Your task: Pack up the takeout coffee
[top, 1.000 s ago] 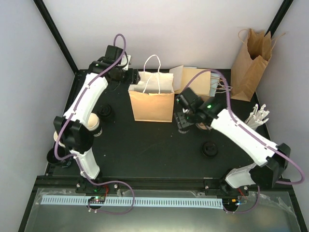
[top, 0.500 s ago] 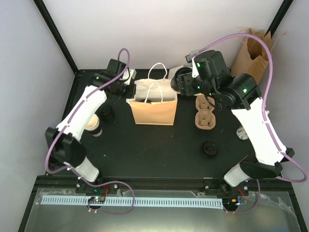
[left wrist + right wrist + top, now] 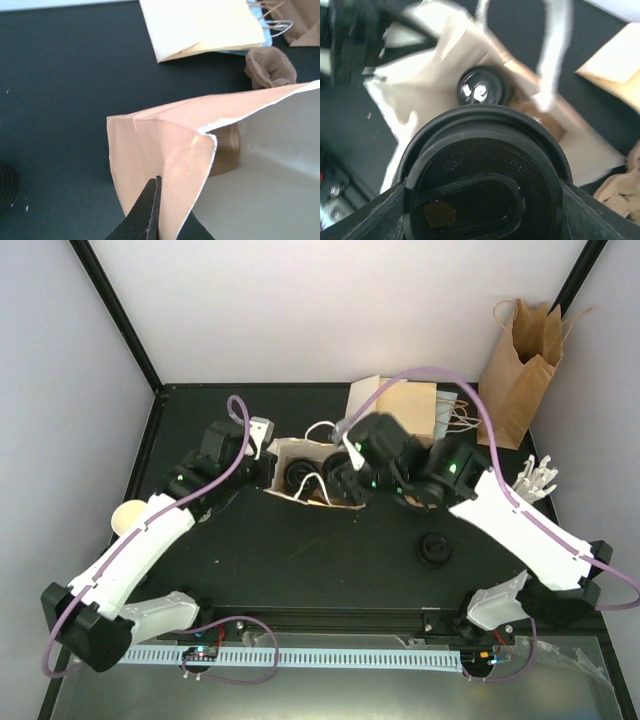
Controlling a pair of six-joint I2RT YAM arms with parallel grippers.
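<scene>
Takeout coffee cup (image 3: 299, 473), black lid up, is sitting inside the open kraft bag (image 3: 285, 492) near the middle of the table (image 3: 300, 560) in the top external view. The left gripper (image 3: 265, 468) is meeting the bag's left rim, and the right gripper (image 3: 340, 478) is hovering over the bag's right side, its load hidden under the wrist from this angle. Flat folded bags (image 3: 395, 405) are lying along the far edge, an upright bag (image 3: 520, 365) is standing in the far right corner, a loose black lid (image 3: 433, 547) is lying toward the near right, and a cream cup (image 3: 128, 517) is showing by the left edge, just beside the left arm. In the left wrist view, the left gripper is pinching the folded corner of the kraft bag's rim, jaws closed flat on the paper, holding the mouth open; a crumpled brown piece (image 3: 270, 67) is lying beyond the bag. In the right wrist view, the right gripper is clamping a second cup (image 3: 482, 175) by its sides, one finger on each side below the lid, directly above the bag's mouth. The takeout coffee cup already in the bag is showing deeper inside, and a white handle (image 3: 555, 50) is crossing the opening.
</scene>
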